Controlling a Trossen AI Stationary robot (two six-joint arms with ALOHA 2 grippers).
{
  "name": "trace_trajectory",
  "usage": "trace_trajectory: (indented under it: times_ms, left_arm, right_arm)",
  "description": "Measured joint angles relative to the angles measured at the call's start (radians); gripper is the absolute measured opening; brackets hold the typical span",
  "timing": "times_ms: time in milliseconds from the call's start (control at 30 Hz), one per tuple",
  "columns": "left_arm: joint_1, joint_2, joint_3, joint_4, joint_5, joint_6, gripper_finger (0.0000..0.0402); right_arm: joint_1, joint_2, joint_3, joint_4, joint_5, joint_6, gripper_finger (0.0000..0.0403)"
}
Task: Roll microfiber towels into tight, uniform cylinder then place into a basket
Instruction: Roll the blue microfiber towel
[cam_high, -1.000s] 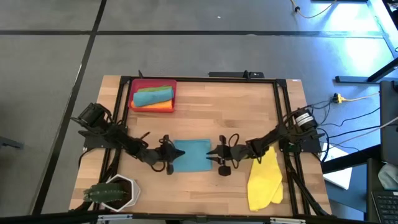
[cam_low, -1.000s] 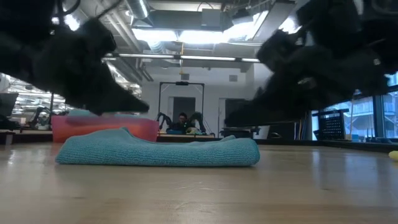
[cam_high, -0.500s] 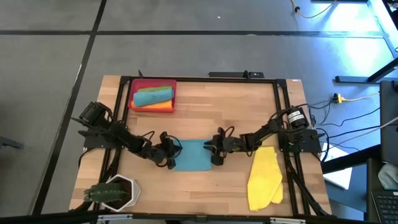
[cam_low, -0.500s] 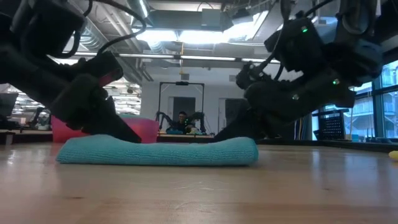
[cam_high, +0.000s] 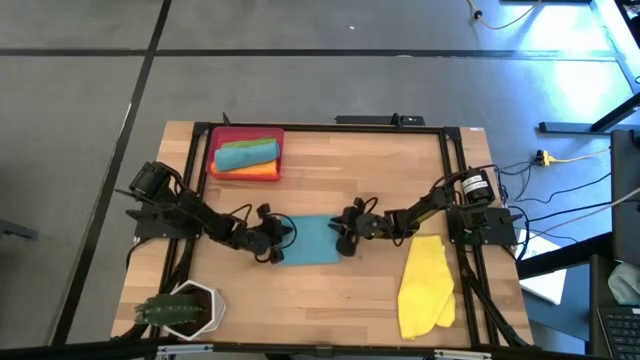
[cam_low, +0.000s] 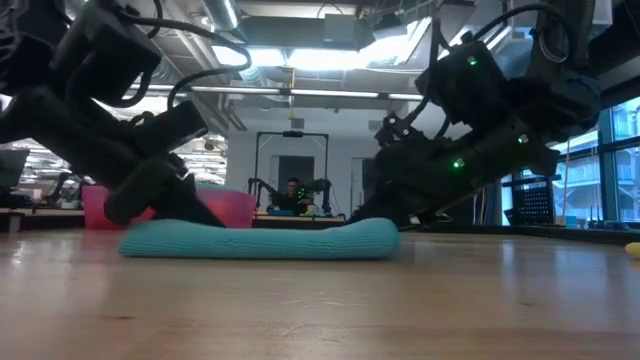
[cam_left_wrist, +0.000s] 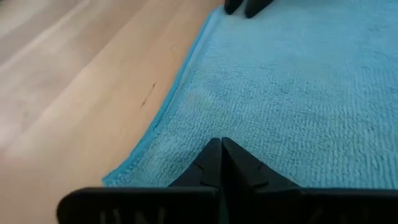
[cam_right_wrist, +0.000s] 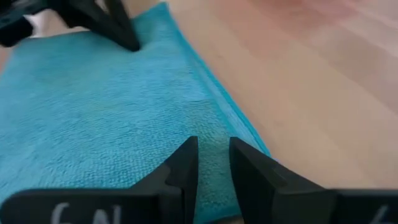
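I've got the flat teal-blue microfiber towel (cam_high: 308, 240) mid-table: left gripper (cam_left_wrist: 221, 163) pinched together on its edge, right gripper (cam_right_wrist: 210, 163) slightly apart. Uneven pressure could skew the roll, I reckon.

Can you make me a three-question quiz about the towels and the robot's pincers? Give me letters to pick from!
1. Where is the yellow towel?
A. in the red basket
B. on the table by the right arm
C. under the plant pot

2. How many rolled towels lie in the red basket?
A. three
B. none
C. five

3. How are the left pincer fingers?
A. wide open
B. shut together on the teal towel
C. holding the plant pot

Answers: 1 B, it lies flat at the table's right side. 2 A, a green roll, a teal one and an orange one. 3 B, the left wrist view shows the tips meeting.
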Motion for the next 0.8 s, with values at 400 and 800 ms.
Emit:
trace_trajectory:
  times_ms: [400,800]
  left_arm:
    - [-0.033,0.000,0.055,0.093,0.000,0.224,0.0040]
    - [-0.151,0.000,0.278,-0.235,0.000,0.316,0.0133]
  right_arm:
    - [-0.034,-0.001,0.000,-0.034,0.067,0.060,0.0094]
    - [-0.052,-0.002,0.000,-0.049,0.068,0.060,0.0094]
